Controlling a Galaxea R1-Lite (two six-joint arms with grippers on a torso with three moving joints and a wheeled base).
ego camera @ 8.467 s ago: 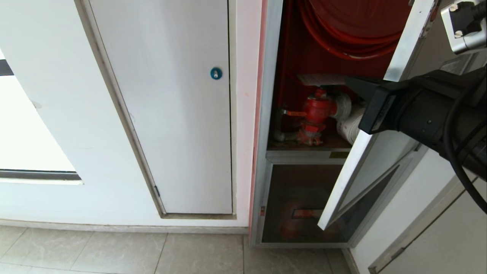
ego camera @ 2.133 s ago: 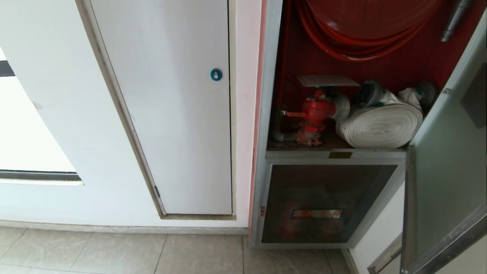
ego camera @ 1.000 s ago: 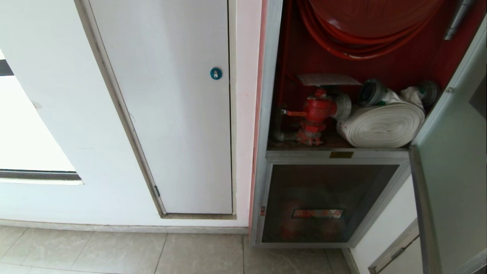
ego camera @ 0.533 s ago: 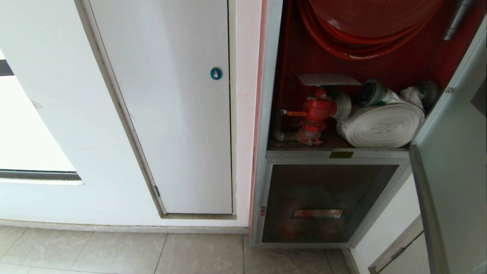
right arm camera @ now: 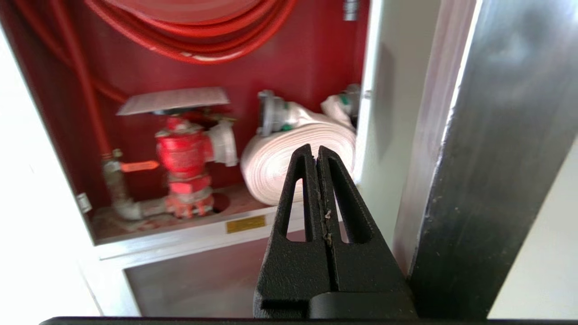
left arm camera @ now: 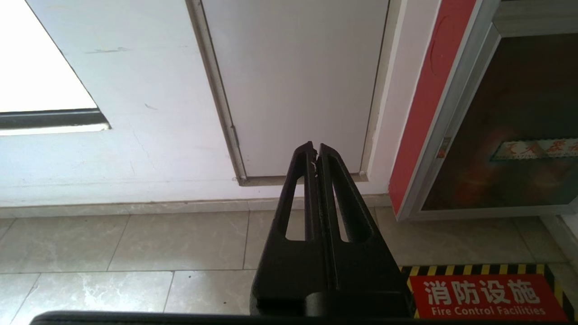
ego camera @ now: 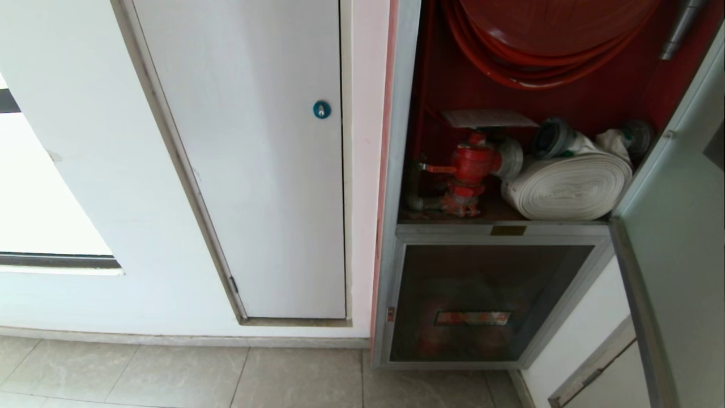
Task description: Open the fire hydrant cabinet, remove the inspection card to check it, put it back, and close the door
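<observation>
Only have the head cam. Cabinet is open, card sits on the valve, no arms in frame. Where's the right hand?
Observer: The right hand is shut and empty, in front of the open cabinet, aimed at the rolled hose, close beside the door edge.
Operator: Touching the card?
Observer: No. The inspection card lies flat on the red valve, apart from that hand.
Operator: Left?
Observer: The left hand is shut, held low, pointing at the foot of the white panel door; a red floor sign lies near it.

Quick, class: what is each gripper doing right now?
Left gripper: closed, empty.
Right gripper: closed, empty.
</observation>
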